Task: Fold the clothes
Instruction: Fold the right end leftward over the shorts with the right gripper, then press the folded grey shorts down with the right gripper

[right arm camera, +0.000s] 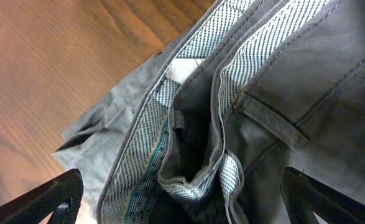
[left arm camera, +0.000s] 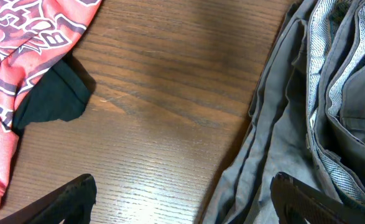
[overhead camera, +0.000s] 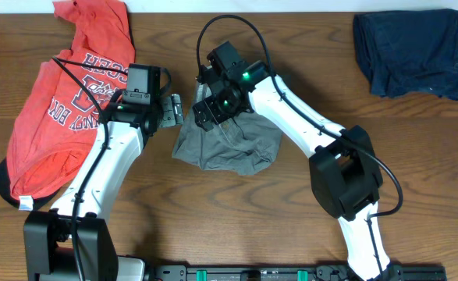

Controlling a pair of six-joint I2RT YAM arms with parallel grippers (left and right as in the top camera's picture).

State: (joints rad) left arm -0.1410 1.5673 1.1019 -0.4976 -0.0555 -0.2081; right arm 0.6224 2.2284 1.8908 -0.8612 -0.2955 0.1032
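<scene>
– On the left side of the table (overhead camera: 213,211), what lies there?
– The red-orange T-shirt (overhead camera: 57,117), spread out. Its long axis runs from the far edge toward the near left corner. White lettering faces up, and a dark trim shows at its near end.
– And the left gripper (overhead camera: 174,109)?
– Just right of the shirt, beside the left edge of the shorts (overhead camera: 236,148). Its jaws stand wide apart, with only bare wood and the edge of the shorts between them.
– Where are the shorts, then?
– At the middle of the table, between the two arms: a crumpled grey-olive heap, wider across than deep. Which way the legs point I cannot tell, bunched as they are. The waistband end sits toward the far left of the heap, under the right gripper (overhead camera: 211,109).
– What shows there?
– From the right wrist, the waistband gapes open, showing dotted lining, a white label and a belt loop.
– Is it gripped?
– No; the fingers are spread wide above the cloth, clamping nothing.
– And further right?
– The dark navy garment (overhead camera: 408,51) lies rumpled at the far right corner, well apart from the rest.
</scene>
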